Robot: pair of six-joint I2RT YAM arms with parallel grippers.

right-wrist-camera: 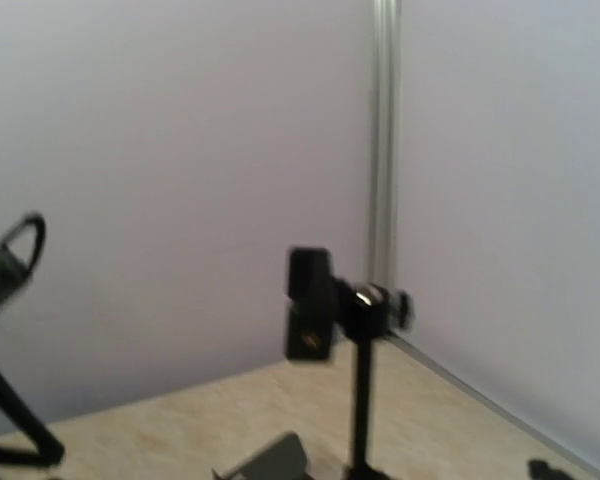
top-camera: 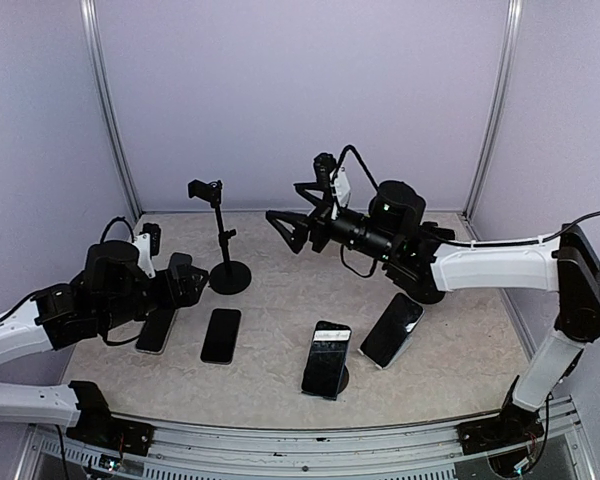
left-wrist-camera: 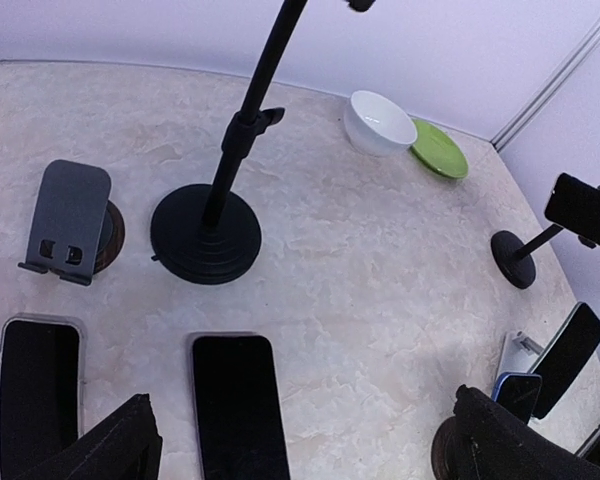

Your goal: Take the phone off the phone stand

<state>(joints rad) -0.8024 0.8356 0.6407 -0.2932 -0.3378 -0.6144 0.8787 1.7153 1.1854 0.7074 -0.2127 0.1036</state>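
Resting tilted on its low phone stand (top-camera: 342, 381) near the front edge of the table (top-camera: 280, 300), the phone (top-camera: 327, 358) sat just beside a second propped phone (top-camera: 391, 330). I judged a careless grab could knock that neighbour or drag the light stand along. Which propped phone was meant, I could not tell. The right gripper (top-camera: 285, 228) hung high and well apart from both, jaws spread. The left gripper (top-camera: 188, 280), jaws wide apart, hovered by two flat phones (top-camera: 221, 335).
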